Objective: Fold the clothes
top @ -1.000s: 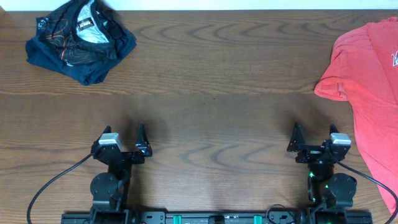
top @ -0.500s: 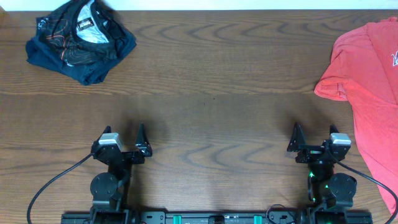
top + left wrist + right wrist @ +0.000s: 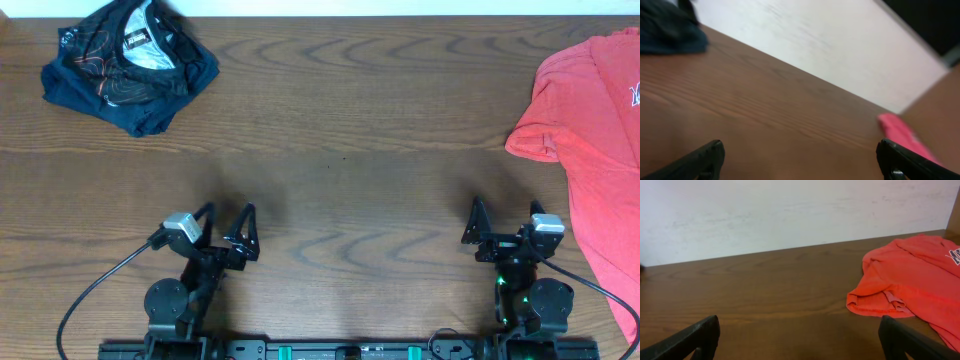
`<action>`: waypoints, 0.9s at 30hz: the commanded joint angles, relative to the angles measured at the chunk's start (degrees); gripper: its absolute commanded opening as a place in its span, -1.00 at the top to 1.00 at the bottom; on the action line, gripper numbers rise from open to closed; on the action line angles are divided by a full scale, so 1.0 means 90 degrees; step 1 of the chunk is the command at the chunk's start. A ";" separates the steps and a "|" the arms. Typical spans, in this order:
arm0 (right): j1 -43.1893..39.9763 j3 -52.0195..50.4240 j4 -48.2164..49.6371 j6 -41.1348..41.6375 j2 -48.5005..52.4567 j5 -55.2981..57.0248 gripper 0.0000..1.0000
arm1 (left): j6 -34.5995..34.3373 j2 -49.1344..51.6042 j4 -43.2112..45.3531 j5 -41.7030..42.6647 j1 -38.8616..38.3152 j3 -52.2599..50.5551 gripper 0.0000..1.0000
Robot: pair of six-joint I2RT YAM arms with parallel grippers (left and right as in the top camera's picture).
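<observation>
The coral-red T-shirt [image 3: 600, 130] lies rumpled along the right edge of the table [image 3: 340, 130], partly out of the overhead view, its long axis running near to far. The right gripper [image 3: 508, 228], jaws wide and empty, sits just to its left, plainly the nearer. The left gripper [image 3: 226, 225] (equally wide, holding nothing) stands well apart.

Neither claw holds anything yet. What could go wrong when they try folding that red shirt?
1. The red T-shirt lies bunched at the far right, partly outside the overhead view; the left gripper may struggle to reach it.
2. Its sleeve is rumpled, so the open right gripper might pinch several layers.
3. The dark garment, nearer the left gripper, could get grabbed instead.
</observation>
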 commanded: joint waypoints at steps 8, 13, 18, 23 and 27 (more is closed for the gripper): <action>-0.0058 -0.0017 -0.0022 -0.0097 -0.0039 0.0029 -0.98 | -0.1214 -0.0039 0.0338 0.0935 -0.0032 -0.0100 -0.96; -0.0058 -0.0017 -0.0022 -0.0097 -0.0039 0.0029 -0.98 | -0.0216 -0.0019 0.0648 0.1078 -0.0032 0.0270 -0.96; -0.0058 -0.0017 -0.0022 -0.0097 -0.0039 0.0029 -0.98 | 0.0651 0.0551 0.0233 0.1078 -0.0032 0.1175 -0.96; -0.0058 -0.0017 -0.0022 -0.0097 -0.0039 0.0029 -0.98 | 0.1399 0.2314 -0.0765 0.1083 -0.0032 0.2742 -0.96; -0.0058 -0.0017 -0.0022 -0.0097 -0.0039 0.0029 -0.99 | 0.1909 0.4070 -0.1938 0.1190 -0.0073 0.4403 -0.96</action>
